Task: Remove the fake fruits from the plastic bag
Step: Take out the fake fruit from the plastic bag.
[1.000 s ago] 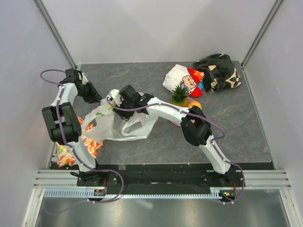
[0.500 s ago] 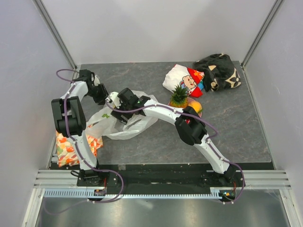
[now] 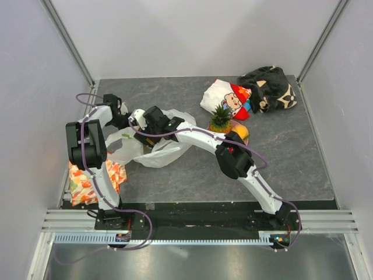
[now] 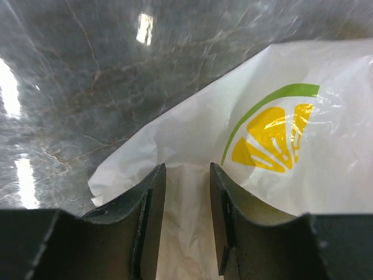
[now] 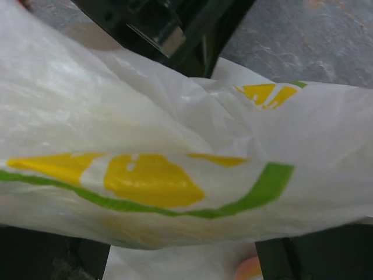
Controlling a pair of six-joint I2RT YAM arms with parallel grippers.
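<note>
The plastic bag (image 3: 157,149) lies crumpled left of the table's middle, white with yellow and green prints. My left gripper (image 3: 124,121) is at its left end. In the left wrist view the left gripper (image 4: 186,168) has its fingers (image 4: 152,216) close together with a fold of the bag (image 4: 280,116) between them. My right gripper (image 3: 141,125) reaches into the bag from the right. In the right wrist view the right gripper (image 5: 180,262) has its jaws wide apart, the bag (image 5: 175,134) draped over them, and a peach-coloured piece (image 5: 252,269) between them. A pineapple (image 3: 220,118) and an orange fruit (image 3: 240,129) stand outside the bag.
An orange patterned cloth (image 3: 93,178) lies at the left table edge by the left arm. A white cloth with a cartoon bear (image 3: 224,96) and a black cloth (image 3: 271,87) lie at the back right. The enclosure walls stand close on three sides.
My left gripper has swung right onto the bag's left end. The bag has bunched up and shifted toward the back. My right gripper has barely moved inside it.
</note>
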